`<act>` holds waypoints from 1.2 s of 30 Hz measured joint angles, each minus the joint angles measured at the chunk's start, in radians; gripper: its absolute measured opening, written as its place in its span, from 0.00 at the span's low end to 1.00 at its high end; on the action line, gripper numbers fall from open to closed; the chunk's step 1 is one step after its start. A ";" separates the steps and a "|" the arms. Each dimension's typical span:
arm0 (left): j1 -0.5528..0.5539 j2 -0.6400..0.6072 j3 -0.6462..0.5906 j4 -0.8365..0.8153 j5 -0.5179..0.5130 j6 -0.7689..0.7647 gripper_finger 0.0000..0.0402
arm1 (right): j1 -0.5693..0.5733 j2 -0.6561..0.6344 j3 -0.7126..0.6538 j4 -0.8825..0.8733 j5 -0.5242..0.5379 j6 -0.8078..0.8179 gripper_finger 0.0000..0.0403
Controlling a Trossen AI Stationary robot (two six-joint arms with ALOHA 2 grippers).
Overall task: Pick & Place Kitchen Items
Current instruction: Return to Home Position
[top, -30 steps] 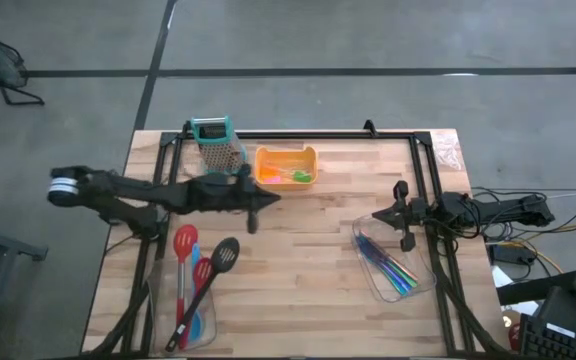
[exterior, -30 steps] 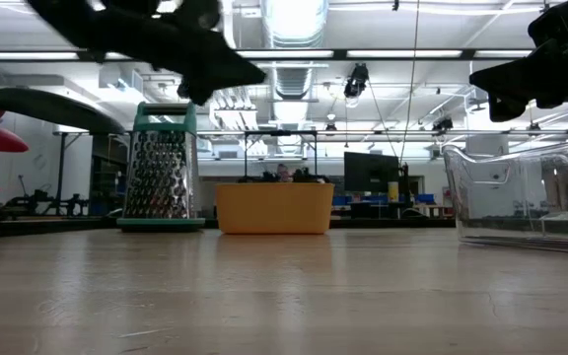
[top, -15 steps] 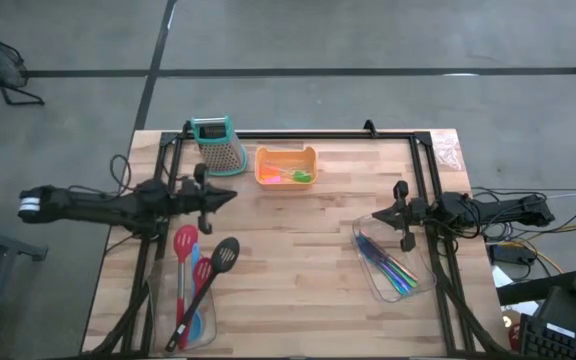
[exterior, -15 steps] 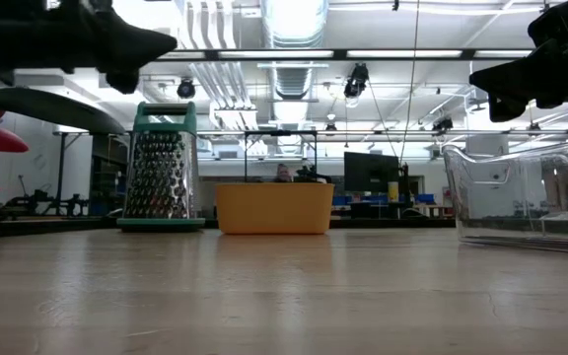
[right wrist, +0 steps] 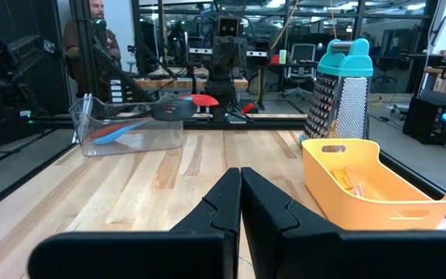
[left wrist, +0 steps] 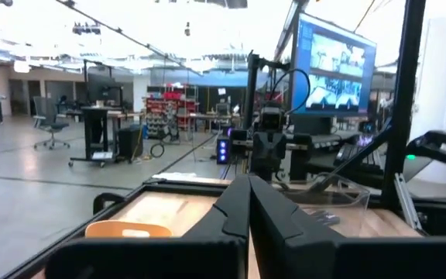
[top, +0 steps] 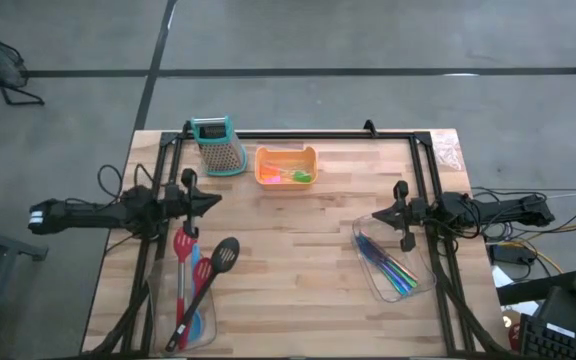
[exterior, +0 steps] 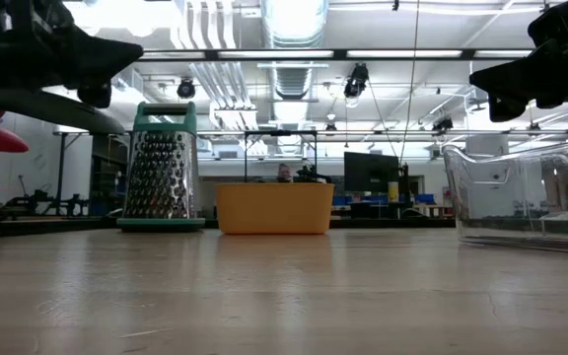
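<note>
Left gripper (top: pixel 213 199): fingers pressed together, empty, hanging left of orange tray (top: pixel 286 153). Right gripper (top: pixel 378 217): likewise closed, empty, right of tray. Red spoon (top: pixel 185 243) and black slotted spatula (top: pixel 226 250) in clear bin (top: pixel 168 300) front-left of tray, heads over rim. Blue-handled cutlery (top: pixel 393 265) in second bin (top: pixel 378 281) front-right of tray. Grater (top: pixel 218 145) upright just left of tray. Small pieces (top: pixel 294 176) inside tray.

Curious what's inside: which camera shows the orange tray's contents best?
The high view, looking down on the small pieces. The low view shows only the orange tray's wall, the left wrist view its rim; the right wrist view glimpses some.
</note>
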 joint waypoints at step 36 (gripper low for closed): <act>0.000 -0.110 -0.028 -0.266 0.012 0.034 0.01 | 0.000 0.000 0.000 0.000 0.000 0.001 0.02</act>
